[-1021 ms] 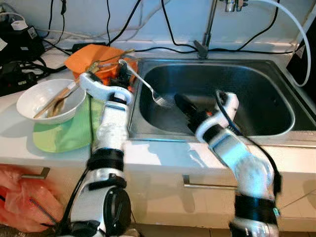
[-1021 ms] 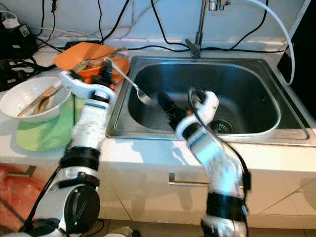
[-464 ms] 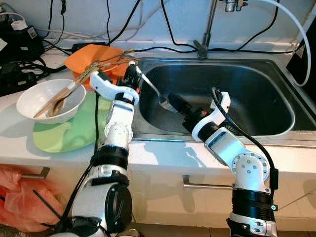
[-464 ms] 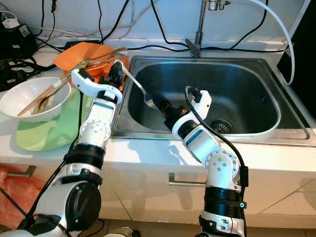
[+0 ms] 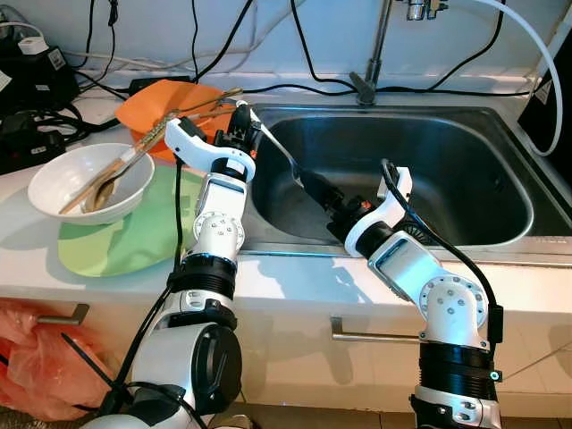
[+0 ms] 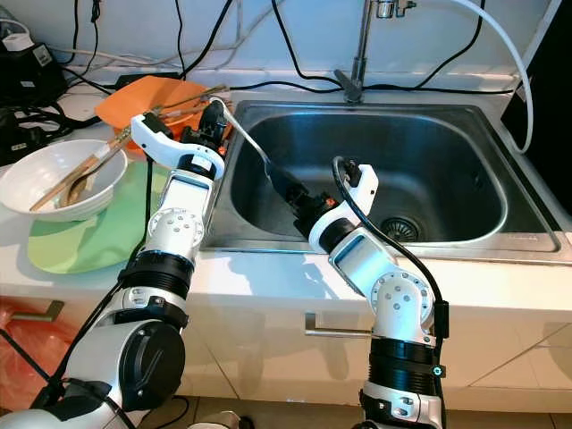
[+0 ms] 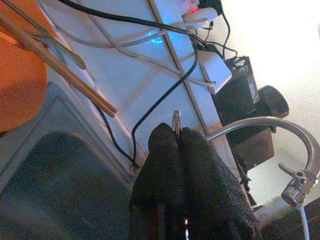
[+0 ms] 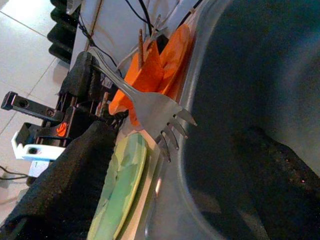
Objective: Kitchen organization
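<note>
Mid-handover: the left gripper (image 5: 243, 125) pinches the fork (image 5: 273, 147) by its handle while the right gripper (image 5: 323, 194), 2 fingers seemingly wide apart at 4 o'clock of the tines, must close on them.

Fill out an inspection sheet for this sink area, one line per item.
Surface: white counter with a steel sink set in it.
Job's things: fork, held over the sink; white bowl holding wooden utensils, on a green plate; orange plate with chopsticks.
Clutter: black device at the counter's back left.
Grippers: left pincer shut on the fork's handle; right pincer open in the sink, its fingers either side of the tines.
Cables: several black cables along the back wall; white hose by the faucet.
Surroundings: cabinet handle; red bag.
</note>
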`<state>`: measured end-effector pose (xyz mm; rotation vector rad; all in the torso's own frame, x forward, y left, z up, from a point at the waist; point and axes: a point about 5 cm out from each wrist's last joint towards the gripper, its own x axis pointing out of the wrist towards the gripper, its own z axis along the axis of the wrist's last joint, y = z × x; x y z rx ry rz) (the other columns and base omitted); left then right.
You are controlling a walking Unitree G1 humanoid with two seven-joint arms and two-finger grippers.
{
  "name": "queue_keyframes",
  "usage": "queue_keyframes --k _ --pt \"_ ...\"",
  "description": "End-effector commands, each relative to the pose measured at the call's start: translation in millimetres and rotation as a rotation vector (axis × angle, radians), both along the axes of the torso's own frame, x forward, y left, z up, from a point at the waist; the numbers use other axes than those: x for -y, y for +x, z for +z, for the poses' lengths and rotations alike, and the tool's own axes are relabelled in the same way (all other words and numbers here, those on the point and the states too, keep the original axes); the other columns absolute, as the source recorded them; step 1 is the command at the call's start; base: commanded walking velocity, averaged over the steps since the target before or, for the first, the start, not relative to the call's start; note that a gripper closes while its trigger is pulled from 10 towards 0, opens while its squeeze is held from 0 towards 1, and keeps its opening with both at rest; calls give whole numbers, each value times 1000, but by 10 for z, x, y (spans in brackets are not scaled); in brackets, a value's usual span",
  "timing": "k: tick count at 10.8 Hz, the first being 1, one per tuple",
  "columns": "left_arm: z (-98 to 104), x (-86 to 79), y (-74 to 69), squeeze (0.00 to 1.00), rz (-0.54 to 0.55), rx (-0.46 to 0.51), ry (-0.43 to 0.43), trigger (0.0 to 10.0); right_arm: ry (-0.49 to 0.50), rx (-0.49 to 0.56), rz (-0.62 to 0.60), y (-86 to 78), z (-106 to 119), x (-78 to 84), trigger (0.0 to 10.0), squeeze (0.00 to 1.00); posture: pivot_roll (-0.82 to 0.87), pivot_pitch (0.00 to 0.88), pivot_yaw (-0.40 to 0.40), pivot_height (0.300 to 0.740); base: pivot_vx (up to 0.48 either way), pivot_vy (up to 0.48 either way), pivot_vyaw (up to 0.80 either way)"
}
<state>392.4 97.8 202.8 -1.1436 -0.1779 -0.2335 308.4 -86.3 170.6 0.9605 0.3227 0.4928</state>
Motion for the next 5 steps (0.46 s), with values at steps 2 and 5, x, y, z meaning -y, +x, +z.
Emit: queue_keyframes --k 2,5 --pt "92 372 -27 0 -85 14 -52 0 14 -2 -13 17 24 0 0 0 34 28 59 740 0 0 0" --pt "37 405 -50 0 -93 0 -59 0 18 -9 -34 32 10 18 0 0 37 27 57 740 0 0 0"
